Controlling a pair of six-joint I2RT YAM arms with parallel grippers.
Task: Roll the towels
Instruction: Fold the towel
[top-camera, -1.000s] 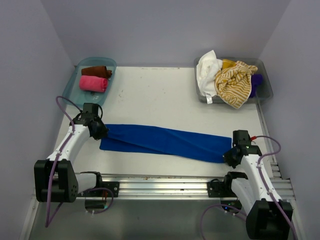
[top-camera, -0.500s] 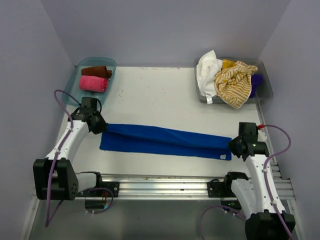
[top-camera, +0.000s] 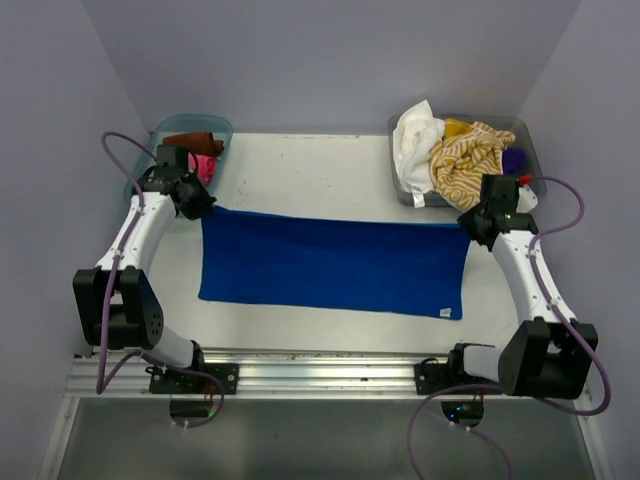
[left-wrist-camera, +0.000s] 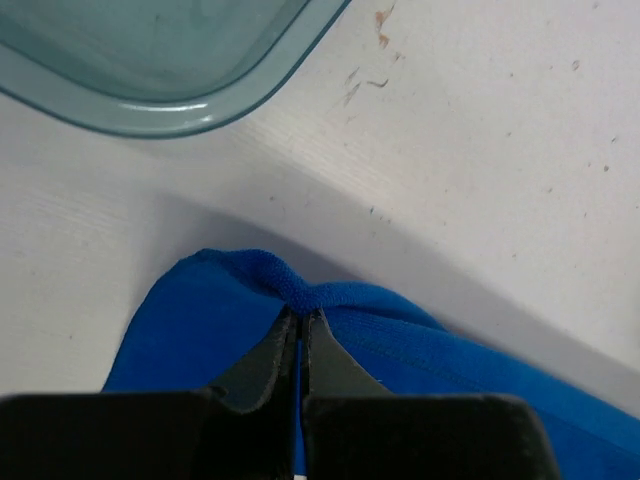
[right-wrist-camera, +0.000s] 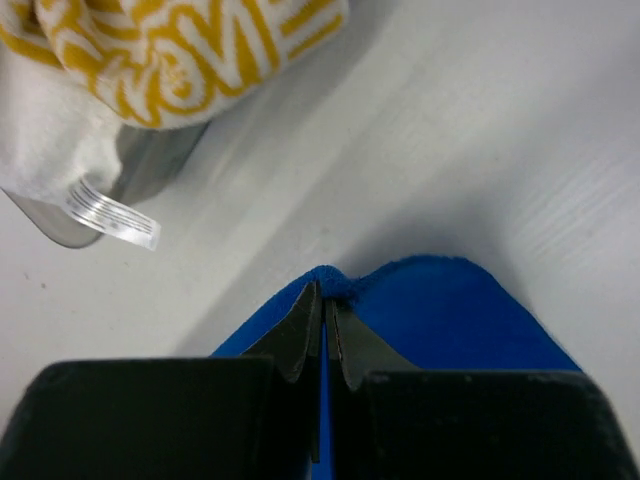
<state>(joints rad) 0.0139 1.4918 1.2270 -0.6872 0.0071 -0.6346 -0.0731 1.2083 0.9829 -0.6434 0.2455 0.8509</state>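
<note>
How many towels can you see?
6: a blue towel held up at its far edge over the table; brown and pink in the left bin; white, yellow-striped and purple in the right bin. More may hide in that pile.

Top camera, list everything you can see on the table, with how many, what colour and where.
blue towel: one, royal blue, far edge held up by both grippers, near edge on the table
pink towel: one, pink, rolled, in the far-left tray, partly hidden by the left arm
brown towel: one, brown, rolled, same tray, behind the pink one
white towel: one, white, heaped in the far-right tray
yellow striped towel: one, mustard and white, draped over that tray's front edge
purple towel: one, purple, mostly buried in that tray
trays: two, teal far left, clear grey far right
table: one, white
left gripper: black, shut on the blue towel's far-left corner
right gripper: black, shut on its far-right corner
</note>
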